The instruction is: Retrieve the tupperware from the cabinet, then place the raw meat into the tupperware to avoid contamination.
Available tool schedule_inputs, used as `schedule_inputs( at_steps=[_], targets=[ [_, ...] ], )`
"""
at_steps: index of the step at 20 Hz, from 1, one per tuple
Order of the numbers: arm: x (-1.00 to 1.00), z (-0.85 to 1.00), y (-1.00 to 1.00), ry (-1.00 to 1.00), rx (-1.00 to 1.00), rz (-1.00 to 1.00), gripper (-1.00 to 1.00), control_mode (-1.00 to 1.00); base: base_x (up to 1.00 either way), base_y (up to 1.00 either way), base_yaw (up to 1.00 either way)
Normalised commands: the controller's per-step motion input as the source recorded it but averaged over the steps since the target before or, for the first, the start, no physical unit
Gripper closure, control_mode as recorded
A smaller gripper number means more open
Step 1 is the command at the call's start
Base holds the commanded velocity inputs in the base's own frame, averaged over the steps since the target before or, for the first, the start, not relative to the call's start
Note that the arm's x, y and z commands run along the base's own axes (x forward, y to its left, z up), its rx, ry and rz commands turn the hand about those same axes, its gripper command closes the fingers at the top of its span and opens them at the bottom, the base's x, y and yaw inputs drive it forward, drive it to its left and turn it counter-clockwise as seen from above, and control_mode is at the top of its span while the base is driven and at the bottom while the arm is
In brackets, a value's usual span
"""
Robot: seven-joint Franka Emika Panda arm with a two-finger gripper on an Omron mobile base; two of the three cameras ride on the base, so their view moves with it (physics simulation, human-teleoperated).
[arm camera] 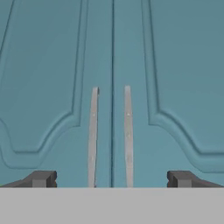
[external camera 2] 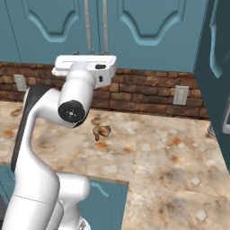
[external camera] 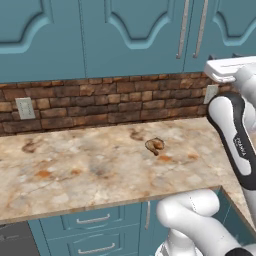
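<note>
The teal-blue cabinet (external camera: pixel 135 35) (external camera 2: pixel 134 31) (arm camera: pixel 175 65) hangs above the counter with both arched doors shut; the tupperware is hidden. Two long silver bar handles (arm camera: pixel 93 135) stand either side of the door seam. My gripper (arm camera: pixel 111 178) faces that seam straight on, jaws open wide, nothing between its dark fingertips (arm camera: pixel 41 178). The hand (external camera 2: pixel 85 65) (external camera: pixel 230 67) is raised to the height of the cabinet's lower edge. The raw meat (external camera: pixel 155 145) (external camera 2: pixel 101 131), a small curled brown-tan lump, lies on the marble counter (external camera: pixel 90 170) (external camera 2: pixel 170 152) below.
A brick backsplash (external camera: pixel 100 102) with wall outlets (external camera: pixel 25 108) (external camera 2: pixel 180 95) runs behind the counter. Teal drawers (external camera: pixel 95 220) with short handles sit under the counter's front edge. A side cabinet wall (external camera 2: pixel 215 67) stands at the right.
</note>
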Motion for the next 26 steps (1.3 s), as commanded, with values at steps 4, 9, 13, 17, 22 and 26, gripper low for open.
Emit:
schedule_inputs(
  at_steps=[4, 9, 13, 17, 22, 26],
  targets=[
    [0.26, 0.00, 0.00, 0.00, 0.00, 0.00, -1.00, -1.00, 0.00, 0.00, 0.00],
    [0.30, -0.02, -0.01, 0.00, 0.00, 0.00, -1.00, -1.00, 0.00, 0.00, 0.00],
    [0.32, -0.03, -0.05, 0.00, 0.00, 0.00, -1.00, -1.00, 0.00, 0.00, 0.00],
    [0.32, -0.04, -0.04, 0.00, 0.00, 0.00, -1.00, -1.00, 0.00, 0.00, 0.00],
    [0.33, -0.04, -0.02, 0.00, 0.00, 0.00, -1.00, -1.00, 0.00, 0.00, 0.00],
    [0.31, -0.01, -0.07, 0.00, 0.00, 0.00, -1.00, -1.00, 0.00, 0.00, 0.00]
  ],
)
